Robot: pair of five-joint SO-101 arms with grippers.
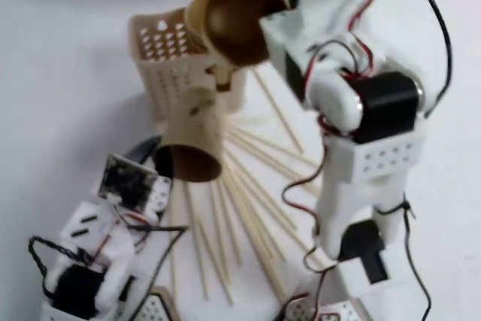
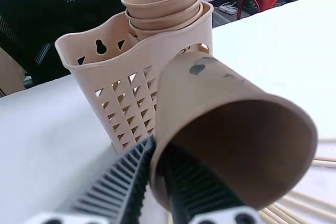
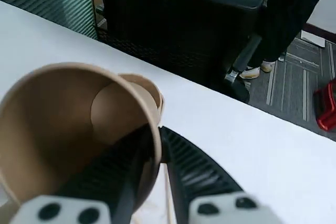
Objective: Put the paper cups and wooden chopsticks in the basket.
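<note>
step: cups going in, I reckon | left pincer (image 2: 158, 157) clamped on side cup (image 2: 231, 124) beside basket (image 2: 121, 93); right pincer (image 3: 159, 148) pinching top cup (image 3: 63, 129) above basket | next, probably: lower, release; chopsticks (image 1: 248, 193) later

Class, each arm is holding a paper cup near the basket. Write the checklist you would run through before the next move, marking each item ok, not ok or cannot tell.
1. Left tool shut on the left cup at its rim: ok.
2. Right tool shut on the right cup at its rim: ok.
3. Basket upright, stacked cups inside: ok.
4. Right cup centred over the basket: cannot tell; in the high view it overlaps the basket's edge.
5. Chopsticks in the basket: not ok; they lie fanned on the table.
</note>
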